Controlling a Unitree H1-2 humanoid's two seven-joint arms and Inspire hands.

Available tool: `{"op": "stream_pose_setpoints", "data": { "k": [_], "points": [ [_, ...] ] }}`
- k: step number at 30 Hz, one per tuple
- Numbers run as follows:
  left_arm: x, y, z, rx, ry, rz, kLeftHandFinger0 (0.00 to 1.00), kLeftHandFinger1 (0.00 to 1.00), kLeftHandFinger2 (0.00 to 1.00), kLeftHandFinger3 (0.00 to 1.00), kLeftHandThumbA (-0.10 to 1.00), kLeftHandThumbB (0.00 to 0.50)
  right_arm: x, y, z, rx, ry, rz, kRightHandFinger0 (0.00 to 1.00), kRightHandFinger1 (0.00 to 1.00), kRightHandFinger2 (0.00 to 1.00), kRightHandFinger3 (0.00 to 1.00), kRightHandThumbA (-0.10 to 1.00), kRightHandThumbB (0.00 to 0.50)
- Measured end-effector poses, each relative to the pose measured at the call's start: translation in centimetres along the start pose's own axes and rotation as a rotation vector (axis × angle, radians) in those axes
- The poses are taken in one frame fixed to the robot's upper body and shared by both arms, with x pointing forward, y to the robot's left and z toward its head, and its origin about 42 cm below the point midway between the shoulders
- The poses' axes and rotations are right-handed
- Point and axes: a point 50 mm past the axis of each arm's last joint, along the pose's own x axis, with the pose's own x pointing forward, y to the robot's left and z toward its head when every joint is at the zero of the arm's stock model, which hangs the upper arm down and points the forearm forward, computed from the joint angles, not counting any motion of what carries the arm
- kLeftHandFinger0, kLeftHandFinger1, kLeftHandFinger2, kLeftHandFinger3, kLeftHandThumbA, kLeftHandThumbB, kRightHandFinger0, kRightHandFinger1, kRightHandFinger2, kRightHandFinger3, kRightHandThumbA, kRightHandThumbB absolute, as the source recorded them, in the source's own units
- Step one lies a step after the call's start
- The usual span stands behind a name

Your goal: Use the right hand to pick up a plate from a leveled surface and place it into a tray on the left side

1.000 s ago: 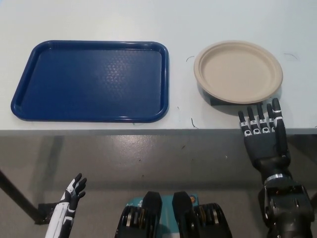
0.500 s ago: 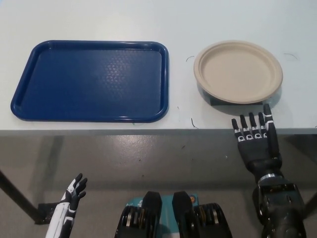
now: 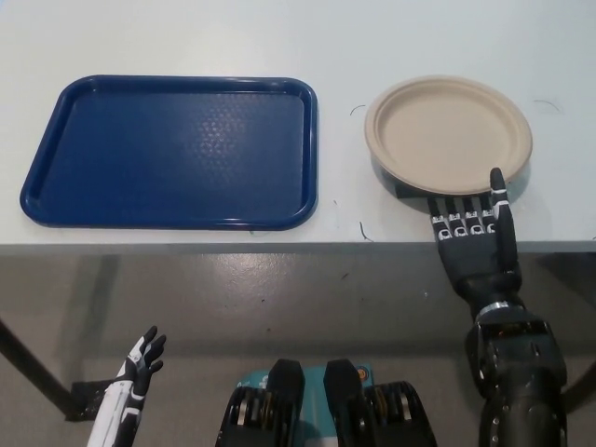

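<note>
A round beige paper plate (image 3: 448, 134) sits on the right part of a pale grey-white table (image 3: 279, 37), raised a little on a small dark block whose edge shows under its near rim (image 3: 406, 192); a rectangular dark blue plastic tray (image 3: 172, 151) with rounded corners lies flat on the left part of the same table, apart from the plate, a strip of bare tabletop between them; the tray holds nothing. The black right hand (image 3: 473, 235) reaches up from the lower right over the near table edge; its fingers are spread and straight, holding nothing, their tips tucked at or just under the plate's near rim, while one finger on the right side (image 3: 498, 191) stands up against the rim's lower right; whether the fingertips actually touch the plate cannot be told. The white left hand (image 3: 138, 365) rests low at the near left, below the table's edge and well away from the tray, its dark-tipped fingers loosely apart and empty. A grey floor (image 3: 307, 298) shows beneath the table.
</note>
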Motion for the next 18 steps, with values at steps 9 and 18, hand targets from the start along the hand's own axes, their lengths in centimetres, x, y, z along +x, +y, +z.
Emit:
{"op": "stream_pose_setpoints", "data": {
  "k": [9, 18],
  "points": [
    [0.0, 0.0, 0.0, 0.005, 0.0, -0.003, 1.0, 1.0, 1.0, 1.0, 1.0, 0.132, 0.5, 0.8, 0.1, 0.007, -0.003, 0.015, 1.0, 1.0, 1.0, 1.0, 1.0, 0.325],
    [-0.1, -0.1, 0.0, 0.005, 0.0, -0.005, 1.0, 1.0, 1.0, 1.0, 1.0, 0.14, 2.1, 0.3, -0.6, 0.016, 0.025, -0.026, 1.0, 1.0, 1.0, 1.0, 1.0, 0.335]
  ]
}}
